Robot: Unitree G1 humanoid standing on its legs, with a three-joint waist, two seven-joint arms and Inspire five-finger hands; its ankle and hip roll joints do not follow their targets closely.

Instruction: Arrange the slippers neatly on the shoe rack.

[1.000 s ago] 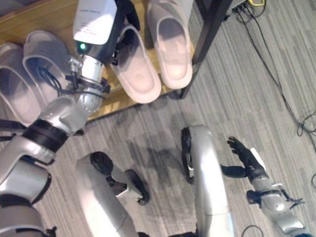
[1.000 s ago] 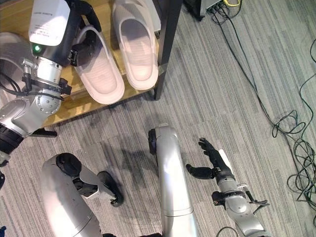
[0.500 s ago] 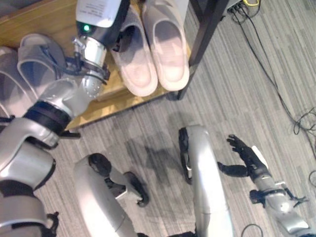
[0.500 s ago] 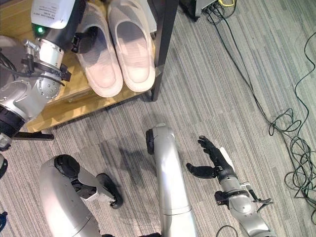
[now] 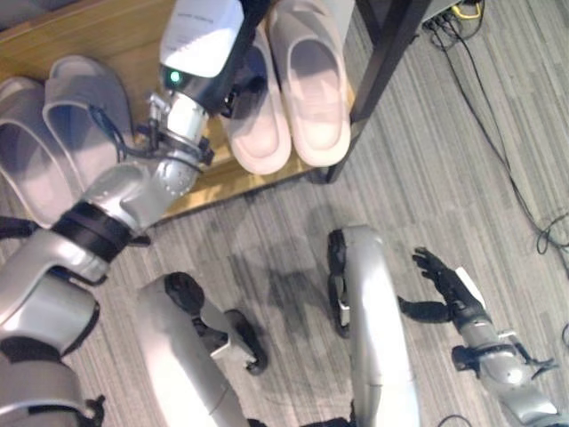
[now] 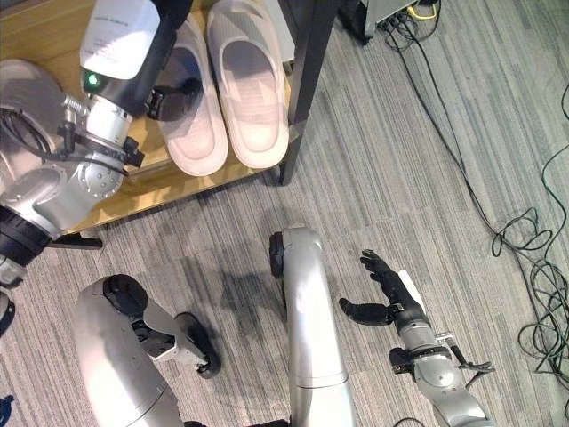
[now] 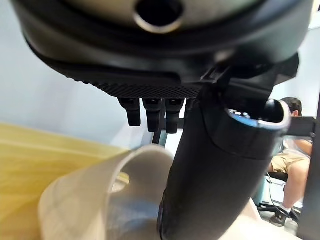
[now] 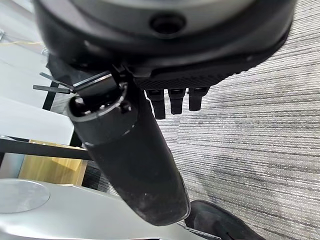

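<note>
My left hand (image 6: 173, 84) is open above the inner pink slipper (image 6: 197, 133), which lies on the shoe rack (image 6: 142, 182) beside its mate (image 6: 249, 89). My right hand (image 6: 387, 294) hangs over the floor, fingers spread.

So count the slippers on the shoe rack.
4. Two pale pink slippers lie side by side at the shoe rack's right end, the left hand at the inner one; two grey slippers lie at its left end.

Left hand (image 6: 173, 84) fingers spread above the pink slipper (image 6: 197, 133) — not gripping it.
</note>
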